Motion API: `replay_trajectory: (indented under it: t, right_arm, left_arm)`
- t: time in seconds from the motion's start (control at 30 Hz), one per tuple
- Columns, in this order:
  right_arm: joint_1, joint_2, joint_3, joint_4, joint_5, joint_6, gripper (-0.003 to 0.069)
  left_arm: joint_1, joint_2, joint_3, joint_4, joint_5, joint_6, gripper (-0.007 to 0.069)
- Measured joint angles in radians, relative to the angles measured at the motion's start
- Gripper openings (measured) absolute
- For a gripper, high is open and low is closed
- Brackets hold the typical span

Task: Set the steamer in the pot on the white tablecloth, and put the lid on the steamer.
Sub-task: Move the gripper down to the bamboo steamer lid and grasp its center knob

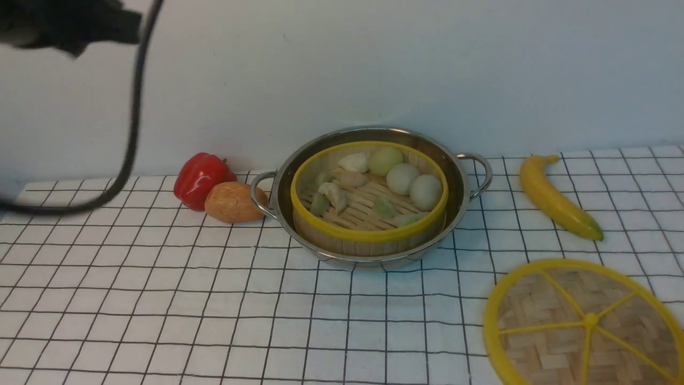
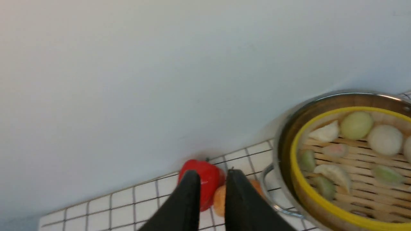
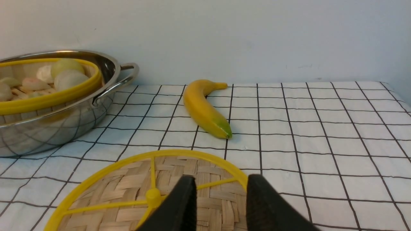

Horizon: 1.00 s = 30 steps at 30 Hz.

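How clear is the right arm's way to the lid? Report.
Probably yes. The right gripper hangs close to the lid with jaws apart, nothing lies on the lid, and the banana sits clear beyond it.

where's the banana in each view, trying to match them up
Front view: banana on the cloth, right of the pot, beyond the lid.
Left wrist view: not in it.
Right wrist view: banana on the cloth past the lid, near the pot's handle.
Shared landmark: the pot holding the steamer, in all three views.
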Motion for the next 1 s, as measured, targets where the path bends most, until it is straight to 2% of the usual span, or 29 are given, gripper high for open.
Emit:
replay_trajectory:
  t: [0.2,0.33,0.5,0.63,1.0]
  right_arm:
    - [0.000,0.000,0.000,0.000,0.000,0.000,0.0244]
    - [0.000,0.000,0.000,0.000,0.000,0.000,0.0244]
    - [0.000,0.000,0.000,0.000,0.000,0.000,0.0244]
    - [0.000,0.000,0.000,0.000,0.000,0.000,0.0244]
    - [0.000,0.000,0.000,0.000,0.000,0.000,0.0244]
  left_arm:
    - [0.207,-0.322,0.484,-0.027,-0.206,0.000,0.0126]
    - [0.289,-0.559,0.757,-0.029,-0.301,0.000,0.0129]
    - [0.302,-0.883,1.016,-0.039,-0.372,-0.001,0.0138]
    - [0.302,-1.057,1.148,-0.047,-0.374,-0.003,0.0138]
    - [0.302,-1.154,1.293,-0.052,-0.342,-0.043,0.0150]
